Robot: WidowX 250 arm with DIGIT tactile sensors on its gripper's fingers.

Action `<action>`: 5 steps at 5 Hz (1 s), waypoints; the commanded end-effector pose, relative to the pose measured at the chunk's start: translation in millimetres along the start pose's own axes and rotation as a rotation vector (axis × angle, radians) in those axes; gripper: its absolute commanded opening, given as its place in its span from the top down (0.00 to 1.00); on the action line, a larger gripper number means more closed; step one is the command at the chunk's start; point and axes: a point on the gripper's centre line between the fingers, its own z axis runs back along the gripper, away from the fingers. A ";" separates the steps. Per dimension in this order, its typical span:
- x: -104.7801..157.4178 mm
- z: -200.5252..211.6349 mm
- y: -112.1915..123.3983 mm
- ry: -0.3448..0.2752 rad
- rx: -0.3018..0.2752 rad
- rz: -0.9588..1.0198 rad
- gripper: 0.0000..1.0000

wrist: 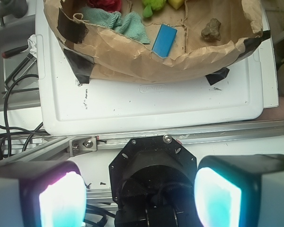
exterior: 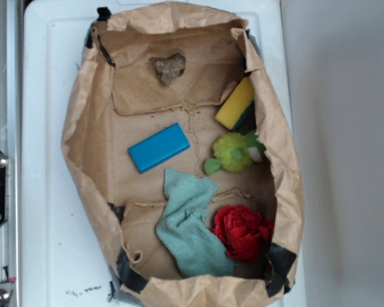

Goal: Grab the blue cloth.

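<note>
A brown paper bag (exterior: 83,128), cut open and flattened into a tray with crumpled raised walls, is seen on a white plastic board (exterior: 45,192). Black tape patches are noted at the bag's corners. The board rests beside an aluminium rail (wrist: 180,137); black cables (wrist: 14,94) are seen at the left of the wrist view, and a grey surface is seen to the right of the board in the exterior view.

The blue cloth (exterior: 189,224) is found on the bag floor near the lower wall, wrinkled and folded, touching the red bundle (exterior: 242,231) on its right. A blue block (exterior: 159,147) lies just above the cloth, apart from it. A green toy (exterior: 233,153) and a yellow sponge (exterior: 235,102) are placed along the right wall; a rock (exterior: 168,68) sits near the far end.

The gripper (wrist: 139,196) is held outside the bag, above the rail, well apart from the cloth (wrist: 128,23). Its fingers (wrist: 61,201) are spread wide with nothing between them.
</note>
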 end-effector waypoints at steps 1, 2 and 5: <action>0.0 0.0 0.0 0.000 0.000 0.000 0.00; 19.5 -8.2 -2.2 -0.012 -0.009 -0.006 0.00; 96.1 -32.9 -4.4 -0.048 -0.008 0.059 0.00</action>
